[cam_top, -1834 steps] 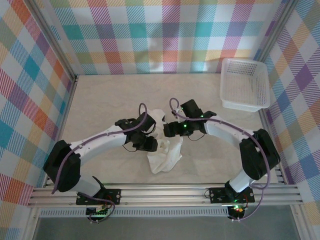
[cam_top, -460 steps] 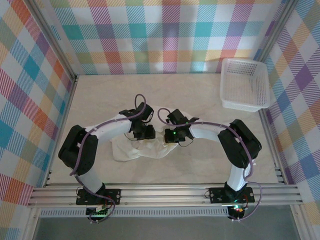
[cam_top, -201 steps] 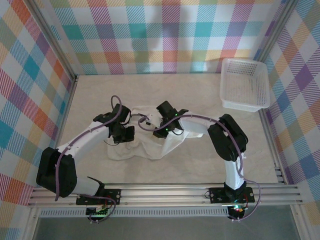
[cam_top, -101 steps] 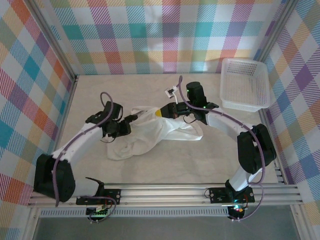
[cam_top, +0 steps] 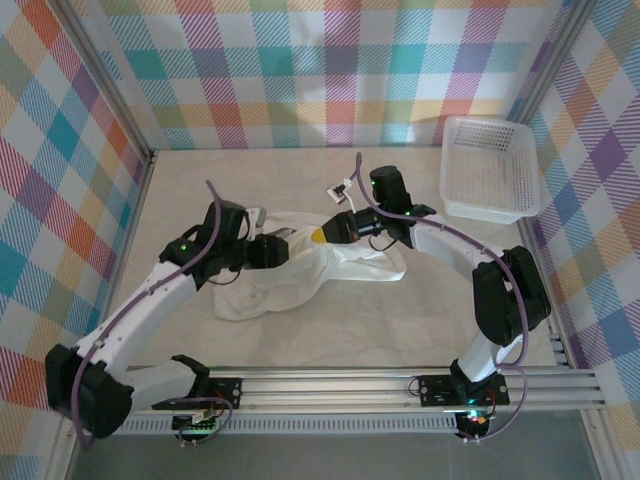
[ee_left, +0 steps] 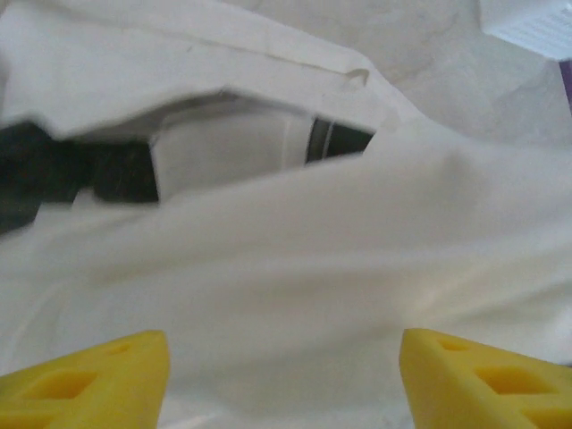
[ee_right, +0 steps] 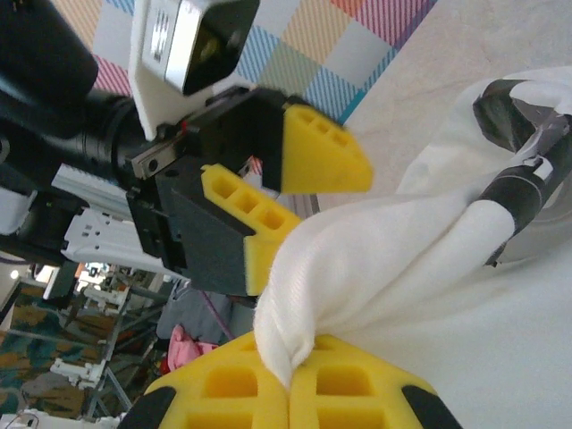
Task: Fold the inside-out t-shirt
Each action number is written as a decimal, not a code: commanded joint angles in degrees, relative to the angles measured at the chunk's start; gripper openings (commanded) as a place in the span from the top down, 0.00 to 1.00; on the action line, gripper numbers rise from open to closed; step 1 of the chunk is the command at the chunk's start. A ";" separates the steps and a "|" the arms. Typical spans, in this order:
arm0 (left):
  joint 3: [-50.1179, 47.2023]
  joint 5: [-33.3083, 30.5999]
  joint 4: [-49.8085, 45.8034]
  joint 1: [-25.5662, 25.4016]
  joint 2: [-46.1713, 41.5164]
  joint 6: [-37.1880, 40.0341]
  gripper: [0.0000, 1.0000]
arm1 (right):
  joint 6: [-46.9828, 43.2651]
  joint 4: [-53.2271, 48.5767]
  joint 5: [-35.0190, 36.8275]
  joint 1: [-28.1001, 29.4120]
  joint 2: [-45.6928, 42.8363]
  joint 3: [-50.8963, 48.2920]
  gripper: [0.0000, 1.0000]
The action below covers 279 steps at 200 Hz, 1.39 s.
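Stage check: judging this as spreading-out, not folding proper yet. Seeing shirt point(cam_top: 285, 285) lying rumpled on table point(cam_top: 420, 320), left of centre, running from a bunched heap at near left up toward rear right, well apart from basket point(cam_top: 482, 211). Clamping a twisted pinch of shirt edge in right gripper point(ee_right: 288, 371), pads clenched tight on it, holding that end at rear right of the spread. Hanging left gripper point(ee_left: 281, 375) over the middle of the cloth with jaws released, fingers standing wide, nothing between them, facing a dark print on the cloth; touching cloth or not, cannot tell. Guessing next move: closing left gripper on an edge or corner away from right gripper's pinch, then pulling apart to flatten, possibly turning right-side-out first. Needing a clean grab of one edge, not a fistful of layers, and keeping right pinch firm under tension. Comparing with a second back: having let go with left jaws since, then shut at the heap's left side, now parted and sitting nearer centre. Having swung right gripper up and toward rear, dragging cloth along, leaving shirt reaching about as far right as before. Comparing with nine-odd seconds back: then a narrow lump between both grippers at centre, now drawn out wider and flatter.
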 commanded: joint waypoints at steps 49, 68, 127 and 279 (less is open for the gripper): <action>3.70 5.45 2.92 -2.01 8.33 9.85 0.24 | -3.31 -2.37 -1.66 0.83 0.13 4.00 1.00; 2.06 6.58 4.33 -2.08 6.93 9.09 0.45 | -1.45 -0.68 1.39 0.02 0.63 4.19 1.00; -2.90 10.73 8.19 -1.96 1.01 4.85 1.00 | 3.44 3.45 5.26 -1.88 3.40 4.15 1.00; -5.63 15.82 20.80 0.99 -5.83 -12.10 1.00 | 8.84 -7.44 48.10 0.57 -17.98 -12.51 0.55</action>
